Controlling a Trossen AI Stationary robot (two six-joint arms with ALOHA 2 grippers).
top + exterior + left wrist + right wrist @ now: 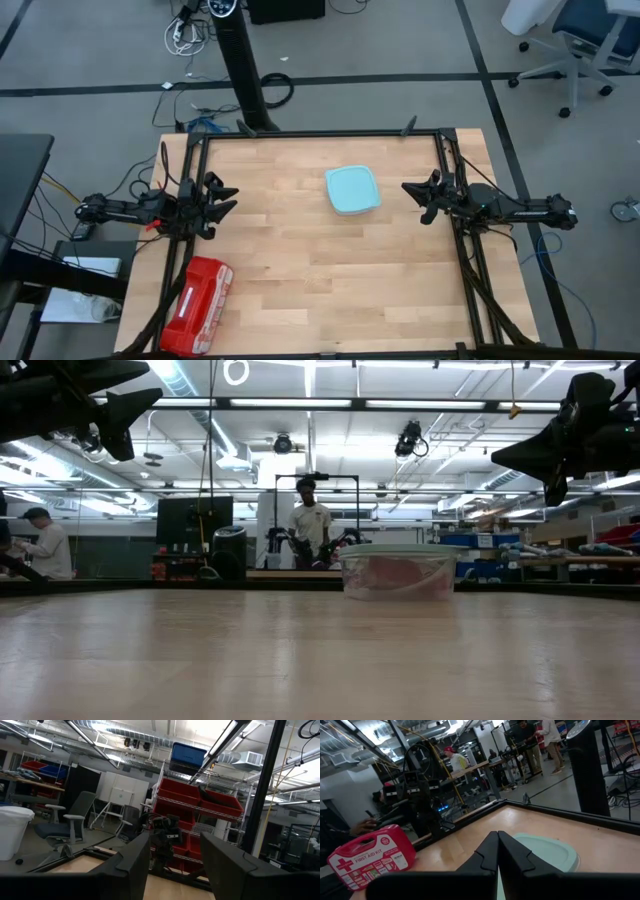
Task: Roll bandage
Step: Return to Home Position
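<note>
High view, left arm [125, 209], right arm [515, 210], level

Open lab hall. Grey floor [400, 40] with dark seams. Loose cables [185, 35] lie on it near a black column [240, 60]. Blue-and-white office chair [580, 40] stands on the floor beyond the light wood table [300, 270]. Ceiling strip lights [400, 403] lit, exposed ducts [145, 732] overhead. Dark monitor [195, 520] in the background. One person [310, 520] stands behind the table, a second person [45, 548] off to the side. Wire shelving holds red bins [195, 795], blue bin [187, 755] above them. Grey chair [75, 822], white bin [12, 832] near it.
</note>
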